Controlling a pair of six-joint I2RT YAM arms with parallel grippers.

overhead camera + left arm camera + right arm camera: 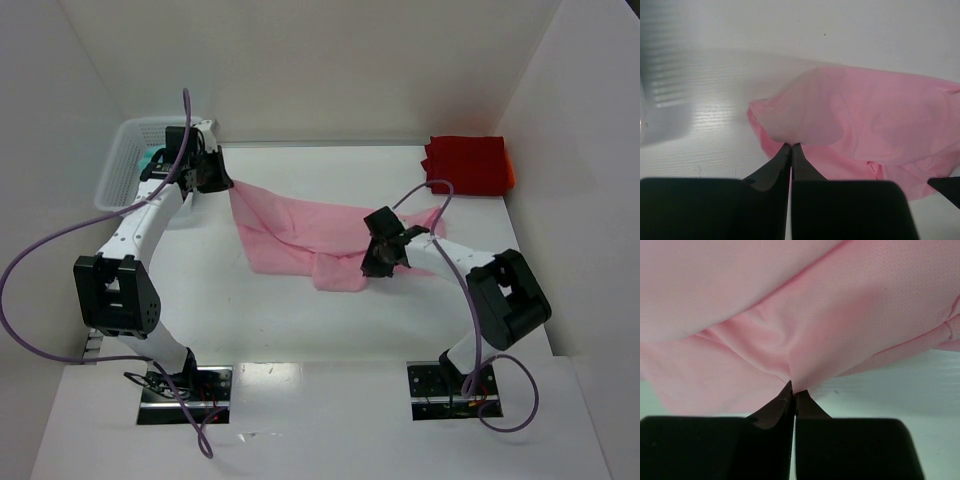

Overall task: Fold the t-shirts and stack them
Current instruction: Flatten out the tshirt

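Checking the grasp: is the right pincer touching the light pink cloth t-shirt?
Touching. The right wrist view shows the right pincer shut on a gathered fold of the light pink cloth t-shirt.

teal shirt [151, 157]: mostly hidden behind the left arm [150, 215] in the basket [115, 170], only a sliver shows | pink shirt [840, 315]: runs off the top and both sides in the right wrist view, cut by the right edge in the left wrist view | basket, left wrist view: just a blurry pale smear at the left edge
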